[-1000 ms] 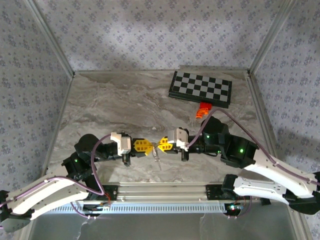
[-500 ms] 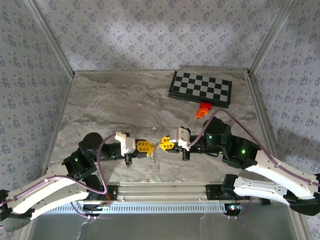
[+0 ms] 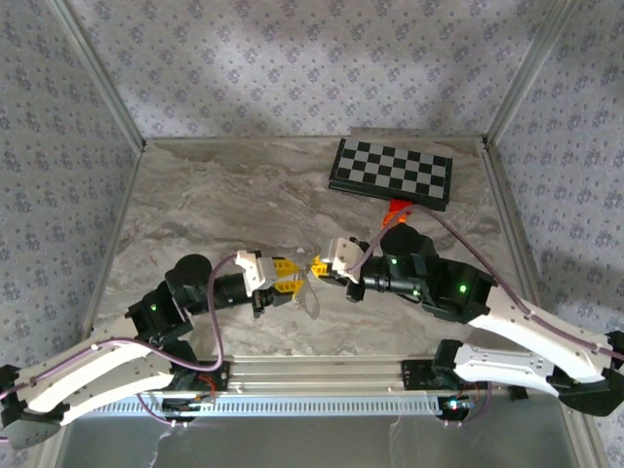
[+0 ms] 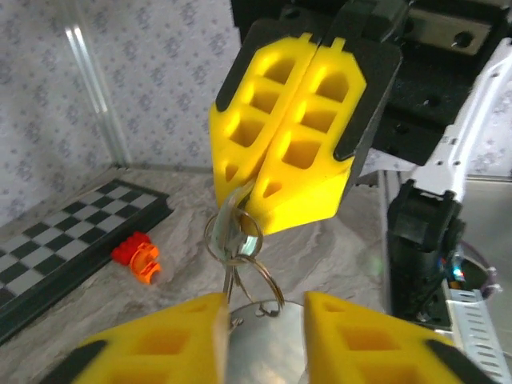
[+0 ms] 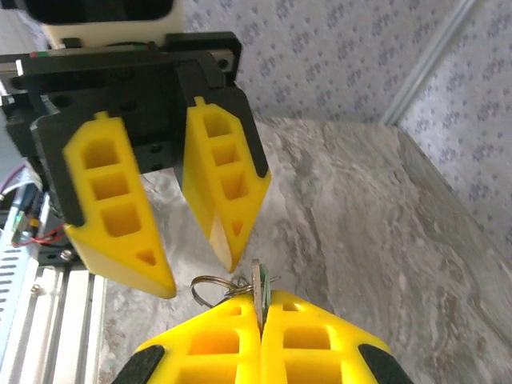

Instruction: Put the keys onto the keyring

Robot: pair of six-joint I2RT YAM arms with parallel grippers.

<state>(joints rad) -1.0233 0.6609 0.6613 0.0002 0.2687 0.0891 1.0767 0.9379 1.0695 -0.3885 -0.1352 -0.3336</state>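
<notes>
Keyring [image 3: 310,292], top view first: hangs below the meeting point of the two grippers, over the front middle of the marble table [image 3: 224,205]. To its left the left gripper [image 3: 291,279], to its right the right gripper [image 3: 317,266], yellow tips nearly nose to nose; too small here to judge either opening. Behind the right arm [image 3: 458,288], an orange block [image 3: 395,206], partly hidden, just in front of a checkerboard [image 3: 390,174] at the back right. Left wrist view next: own yellow fingers [image 4: 160,348] low in frame, parted by a clear gap and gripping nothing, with a round silvery disc [image 4: 264,352] visible through that gap; touching them or not, impossible to tell. Above, the right gripper [image 4: 254,196] pointing down, pads pressed together on the head of a key [image 4: 232,220], thin loops of the keyring [image 4: 260,284] dangling from that key in the air. On the table to the left, the orange block [image 4: 136,258] beside the checkerboard [image 4: 56,240]. Right wrist view last: own pads [image 5: 308,332] shut tight on the key [image 5: 258,286], seen edge-on as a thin metal blade with a trace of green beside it; one loop of the keyring [image 5: 212,286] poking out to its left. Opposite, the left gripper [image 5: 194,270], fingers spread, tips just above that loop, nothing between them.
</notes>
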